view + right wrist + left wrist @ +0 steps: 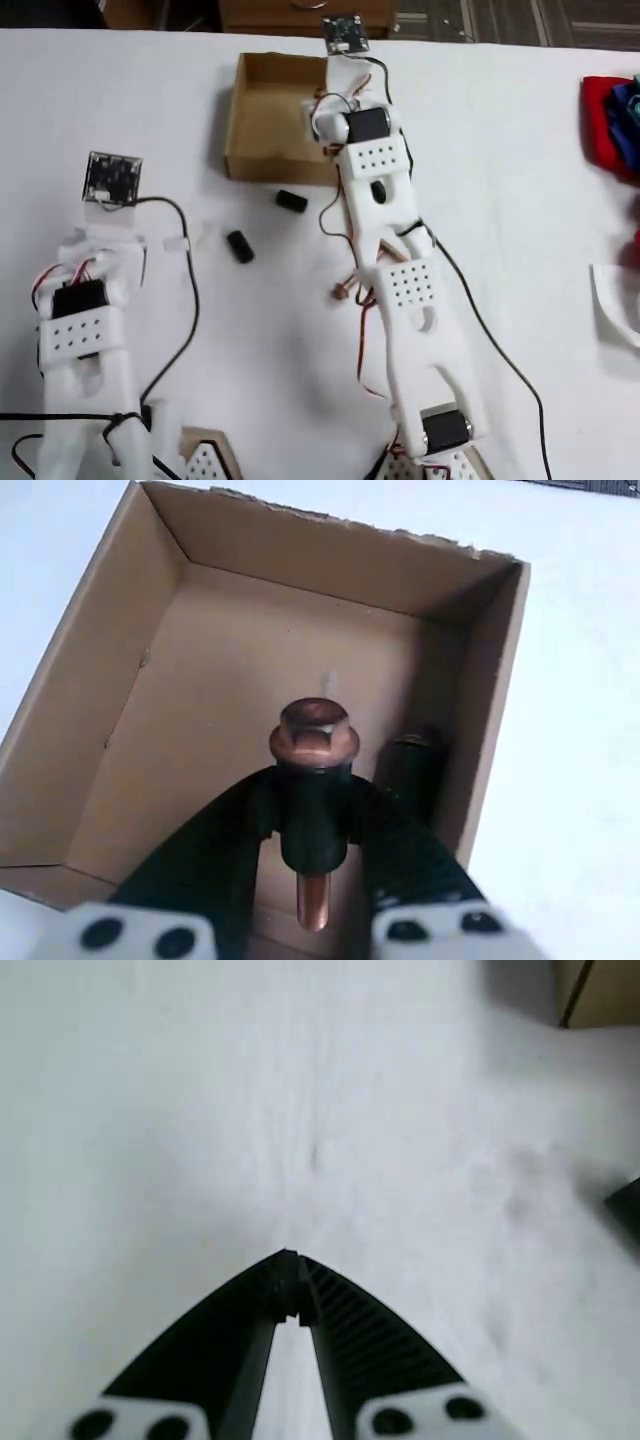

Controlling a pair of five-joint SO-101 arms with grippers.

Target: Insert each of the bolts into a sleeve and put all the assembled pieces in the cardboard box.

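The right claw is pinched on a black sleeve. A copper bolt runs through the sleeve, its flanged hex head sitting against one end and its shank sticking out of the other. The claw holds this assembled piece above the floor of the cardboard box, inside the box's walls. A dark piece lies on the box floor against one side wall; whether it carries a bolt cannot be told.

In the high view the right arm stretches across the white surface to the box, with its wrist over the box's near right corner. Two loose sleeves lie on the surface just outside the box. One is close to the front wall, and the other is a little farther out, toward the left arm.

The left claw is pressed together, tip against tip, with nothing between its fingers. It hangs over bare surface, well apart from the box, a corner of which shows far off. A red cloth lies at the right edge of the surface.
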